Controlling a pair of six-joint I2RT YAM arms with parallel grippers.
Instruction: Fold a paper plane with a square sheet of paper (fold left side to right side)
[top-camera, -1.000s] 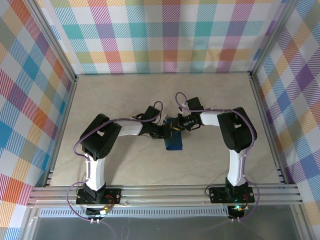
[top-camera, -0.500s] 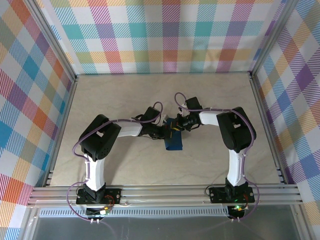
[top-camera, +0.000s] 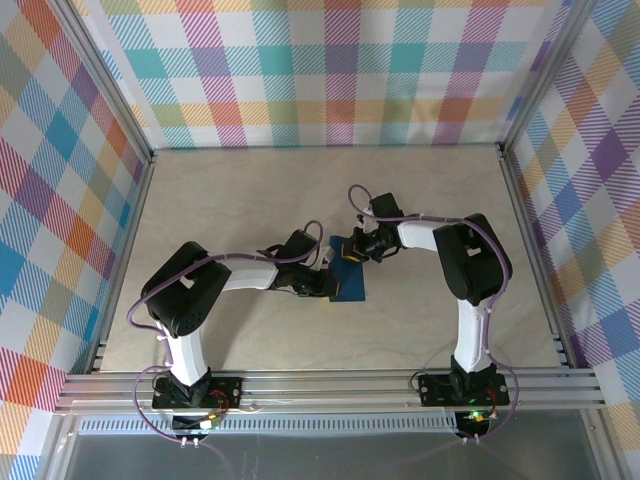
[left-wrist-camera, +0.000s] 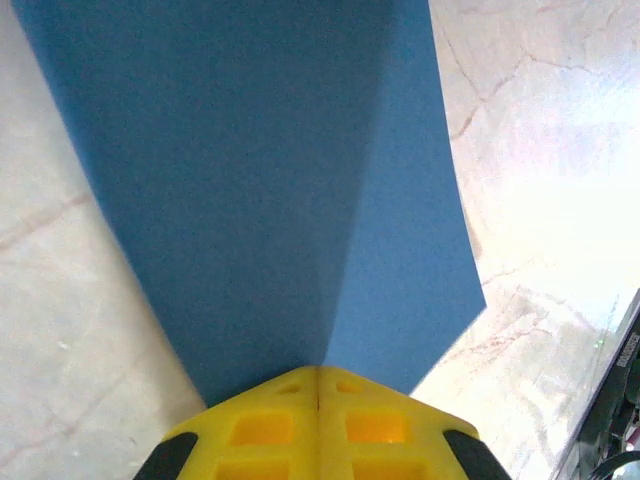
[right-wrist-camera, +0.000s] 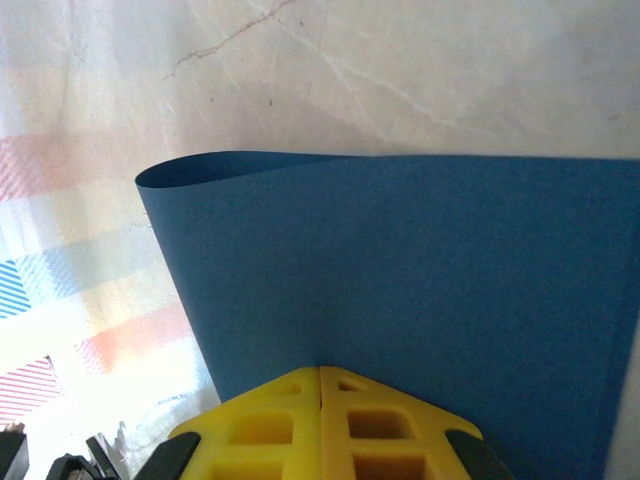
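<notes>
Evidently the left-to-right fold is the step in hand. The square sheet of paper (top-camera: 349, 282) lies at about the middle of the tabletop (top-camera: 250, 200), and from above it reads as a narrow upright shape rather than a full square. The left wrist view shows a crease line running away from the fingertips. The next move probably calls for one tool to pin the paper while the other presses the crease flat. The edges must line up, because thin paper slips or buckles easily.

From its base at the near edge, the left arm has its elbow thrown out toward the left edge and its forearm reaching low to the right. This brings the left tool (top-camera: 327, 286) to the sheet's left side. Its yellow fingers (left-wrist-camera: 260, 430) are pressed together, tips at the paper. Whether any paper is nipped between them cannot be told.

Farther back, the right arm rises from the near edge and bends left. The right tool (top-camera: 357, 250) meets the sheet's far end with its fingers (right-wrist-camera: 380, 425) likewise together, where one corner curls up.
</notes>
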